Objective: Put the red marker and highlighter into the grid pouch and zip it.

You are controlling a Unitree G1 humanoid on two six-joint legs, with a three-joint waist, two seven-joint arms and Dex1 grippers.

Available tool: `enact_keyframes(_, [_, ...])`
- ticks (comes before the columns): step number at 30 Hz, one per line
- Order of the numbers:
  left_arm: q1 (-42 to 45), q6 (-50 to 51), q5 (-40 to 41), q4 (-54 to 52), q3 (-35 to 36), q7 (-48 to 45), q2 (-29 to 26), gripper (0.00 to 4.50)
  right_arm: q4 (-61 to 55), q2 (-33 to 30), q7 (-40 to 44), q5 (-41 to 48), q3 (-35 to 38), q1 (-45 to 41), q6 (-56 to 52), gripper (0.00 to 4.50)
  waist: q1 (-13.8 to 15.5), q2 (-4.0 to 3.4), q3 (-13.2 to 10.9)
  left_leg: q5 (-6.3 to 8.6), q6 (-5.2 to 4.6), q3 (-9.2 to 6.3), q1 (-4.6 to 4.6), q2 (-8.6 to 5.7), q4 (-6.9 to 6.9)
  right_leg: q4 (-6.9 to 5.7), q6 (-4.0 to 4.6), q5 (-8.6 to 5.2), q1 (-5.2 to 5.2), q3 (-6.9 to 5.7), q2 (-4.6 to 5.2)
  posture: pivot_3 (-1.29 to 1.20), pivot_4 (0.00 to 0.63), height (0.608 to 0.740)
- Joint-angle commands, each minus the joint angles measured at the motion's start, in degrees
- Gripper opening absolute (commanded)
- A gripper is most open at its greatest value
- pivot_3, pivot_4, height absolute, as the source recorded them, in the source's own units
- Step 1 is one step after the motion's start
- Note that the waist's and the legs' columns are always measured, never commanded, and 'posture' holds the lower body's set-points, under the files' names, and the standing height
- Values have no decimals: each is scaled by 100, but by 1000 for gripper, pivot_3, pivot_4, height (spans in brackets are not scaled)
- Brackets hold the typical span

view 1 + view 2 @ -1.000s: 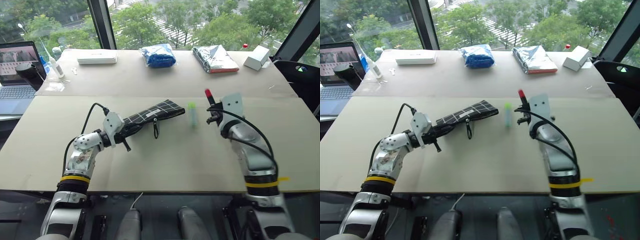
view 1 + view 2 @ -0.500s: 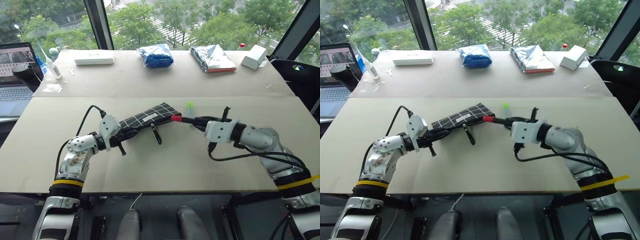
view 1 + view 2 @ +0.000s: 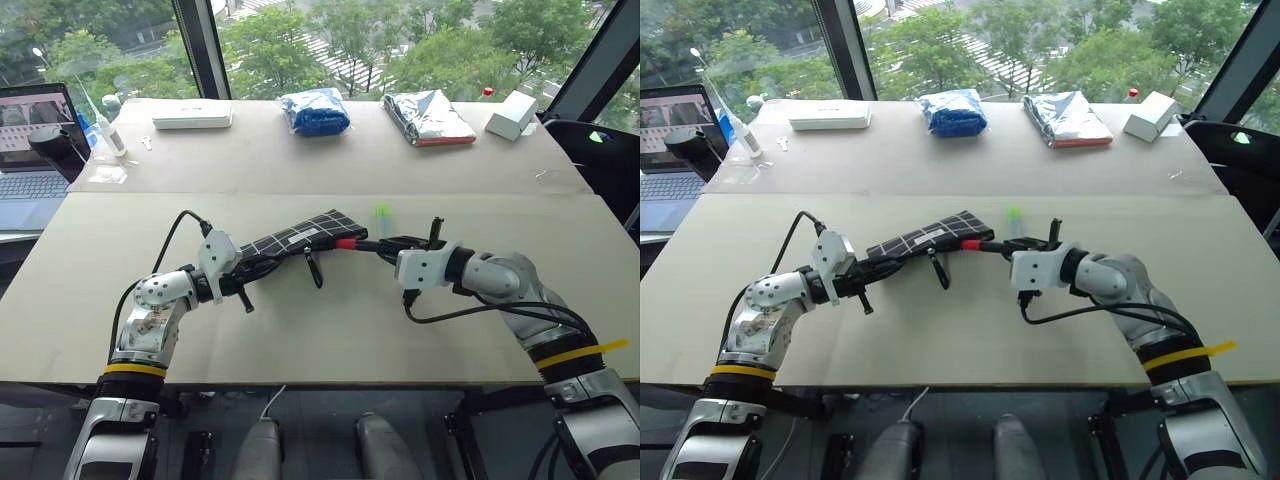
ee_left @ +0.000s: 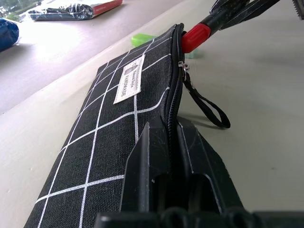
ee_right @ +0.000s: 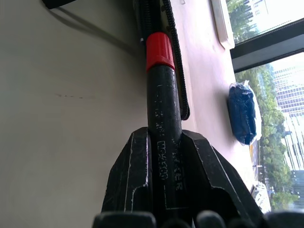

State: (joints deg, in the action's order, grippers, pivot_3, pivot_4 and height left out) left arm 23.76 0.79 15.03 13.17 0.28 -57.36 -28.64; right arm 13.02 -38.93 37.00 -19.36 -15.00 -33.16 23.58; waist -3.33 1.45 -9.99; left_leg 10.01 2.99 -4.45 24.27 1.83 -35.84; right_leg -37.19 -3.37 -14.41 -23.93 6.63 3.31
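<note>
The right gripper (image 3: 385,244) is clamped on the barrel of the red marker (image 3: 352,243), a short black pen with a red cap, held nearly level with the cap leading toward the robot's left. Directly ahead of that cap, touching or just short of it, lies the open zipper end of the grid pouch (image 3: 300,231), a flat black fabric pouch with thin white grid lines, its long axis roughly in line with the marker. The left gripper (image 3: 243,267) is closed tight on the pouch's opposite end, holding it raised off the table (image 3: 330,330). The zipper pull strap (image 3: 313,268) hangs below the mouth, clear of the path. The highlighter (image 3: 382,213), a stubby pale green pen, lies on the table just beyond the right gripper, nearer that arm. In my judgement the insertion depends on the cap finding the narrow slit rather than the fabric edge. The blue bag (image 3: 315,110) and silver bag (image 3: 430,117) sit well apart at the far side.
</note>
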Motion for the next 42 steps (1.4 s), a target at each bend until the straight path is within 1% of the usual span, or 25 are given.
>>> enact_keyframes(1, [17,-12,109,-228,-5,-34,30,0,26,121,-108,-107,-41,-259,157,536,-2,0,0,0,0,0,0,0,0,0,0,0,0,0,0,0,150,740])
enact_keyframes(6, [8,4,159,-218,-25,-97,54,0,291,441,-154,-328,-300,-605,323,536,-15,0,0,0,0,-1,-1,1,0,-1,1,1,0,0,-1,0,150,740])
enact_keyframes(16, [9,74,208,-272,-20,-146,91,0,1091,1104,-382,-854,-971,-1249,1149,536,-28,0,0,0,0,-2,-1,1,0,-4,2,1,0,-2,0,0,150,740])
enact_keyframes(24, [-37,121,237,-357,41,-141,73,0,1670,1440,-574,-981,-1153,-1625,1604,536,-48,0,0,0,0,-3,-3,1,0,-6,3,2,0,-3,0,0,150,740])
enact_keyframes(26, [-67,127,235,-389,55,-125,75,0,1746,1500,-423,-796,-1096,-1639,1506,1538,-50,0,0,0,0,-3,-2,1,1,-6,3,2,-1,-2,0,0,150,740])
enact_keyframes(27, [-84,131,237,-405,65,-113,76,0,1782,1512,-445,-773,-1039,-1664,1440,1739,-52,0,0,0,0,-3,-2,1,1,-6,3,2,-1,-3,0,0,150,740])
enact_keyframes(30, [-123,134,240,-433,78,-89,75,0,1949,1499,-552,-679,-817,-1812,1243,2730,-55,0,0,0,0,-4,-3,1,0,-9,3,2,-1,-3,0,0,150,740])
enact_keyframes(32, [-138,124,237,-432,76,-78,76,0,2047,1418,-484,-559,-762,-1891,1334,2730,-53,0,0,0,0,-4,-2,0,0,-9,3,2,-1,-3,0,0,150,740])
enact_keyframes(37, [-122,87,209,-387,79,-16,107,0,2067,1264,-220,78,-416,-1850,1302,2730,-53,0,0,0,0,-5,-3,1,0,-9,3,2,0,-3,0,0,150,740])
enact_keyframes(40, [-112,79,201,-375,83,33,130,0,1692,1164,616,1386,95,-1614,636,2730,-50,0,0,0,0,-4,-3,1,0,-9,4,2,1,-3,0,0,150,740])
enact_keyframes(42, [-132,74,196,-390,80,54,138,0,1127,1066,1382,2514,508,-1364,-710,2730,-47,0,0,0,0,-6,-3,1,-1,-8,3,2,6,-3,1,0,150,740])
